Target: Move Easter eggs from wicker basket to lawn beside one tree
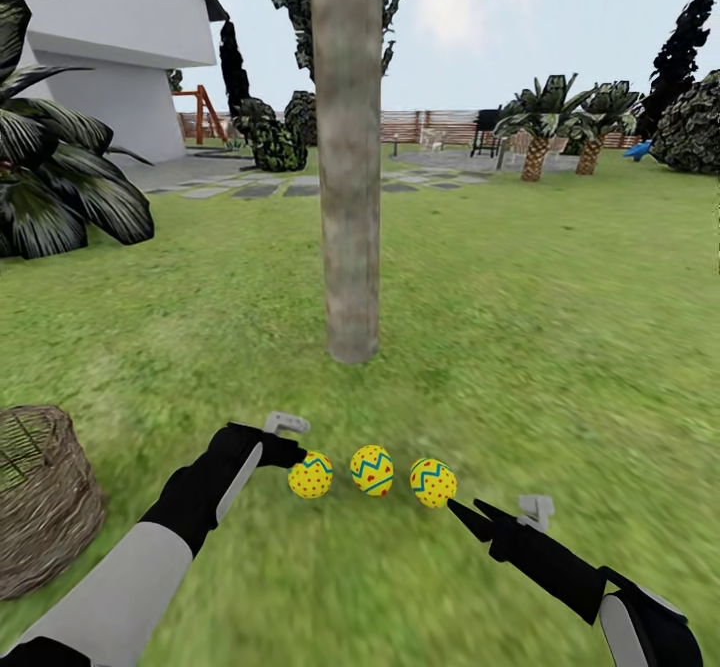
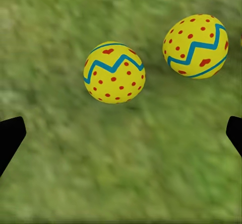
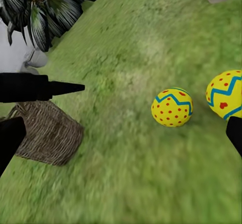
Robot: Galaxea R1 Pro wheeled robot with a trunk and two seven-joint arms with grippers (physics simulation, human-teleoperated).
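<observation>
Three yellow Easter eggs with red dots lie in a row on the lawn, a short way in front of the tree: left egg, middle egg, right egg. My left gripper hovers open just over the left egg, with the middle egg beyond it. My right gripper is open and empty beside the right egg. The wicker basket sits on the grass left of my left arm and also appears in the right wrist view.
A dark-fronded palm shrub grows at the left below the white house. Stone slabs, short palms and a wooden fence stand far behind the tree. Open grass spreads to the right.
</observation>
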